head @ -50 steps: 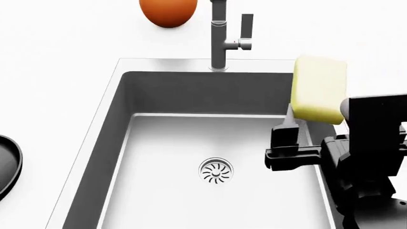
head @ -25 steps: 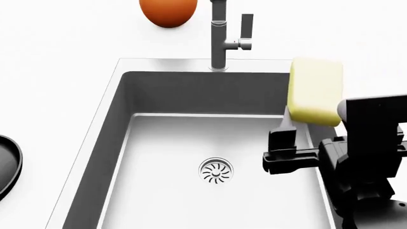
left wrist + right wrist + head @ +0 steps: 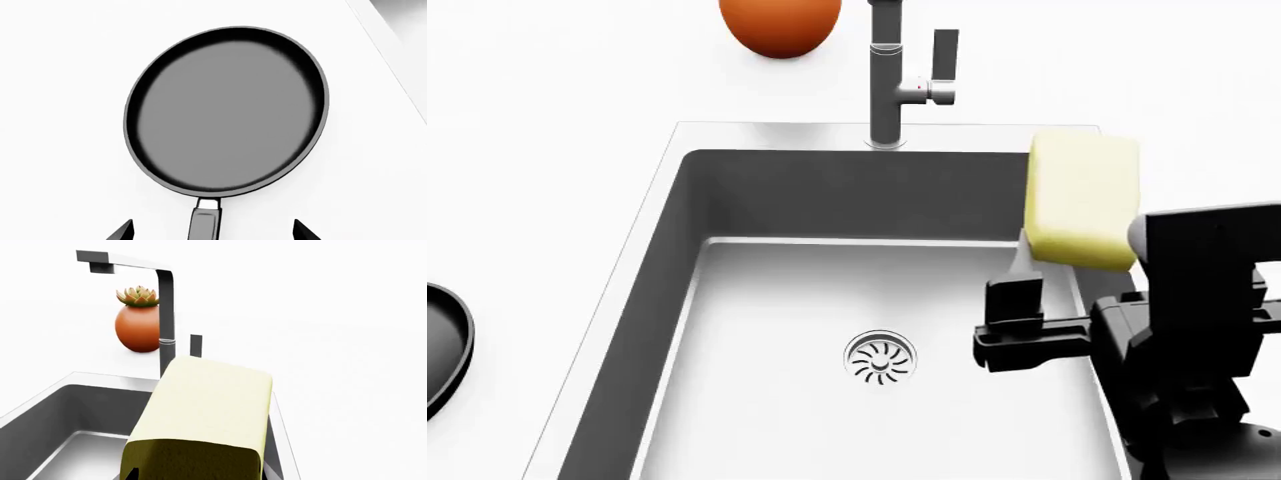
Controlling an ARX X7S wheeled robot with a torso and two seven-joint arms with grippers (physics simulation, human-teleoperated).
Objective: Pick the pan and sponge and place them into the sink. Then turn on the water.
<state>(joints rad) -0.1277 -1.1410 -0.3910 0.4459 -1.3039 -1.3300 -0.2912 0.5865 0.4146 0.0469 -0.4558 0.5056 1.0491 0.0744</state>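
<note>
since a second ago the sponge (image 3: 1080,200) has moved a little to the left, further over the sink (image 3: 681,240) — it is in the air above the sink's right wall, gripped by the right claw (image 3: 1054,262). the pan (image 3: 225,111) lies flat on the white bench (image 3: 547,150) to the left of the sink, with the left claw (image 3: 210,231) open on both sides of its handle, not touching. the faucet (image 3: 888,80) stands behind the sink.

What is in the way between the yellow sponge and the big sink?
Nothing visible. The right gripper holds the pale yellow rectangular sponge over the right edge of the large grey rectangular sink, and the basin floor below shows only the round slotted drain.
</note>
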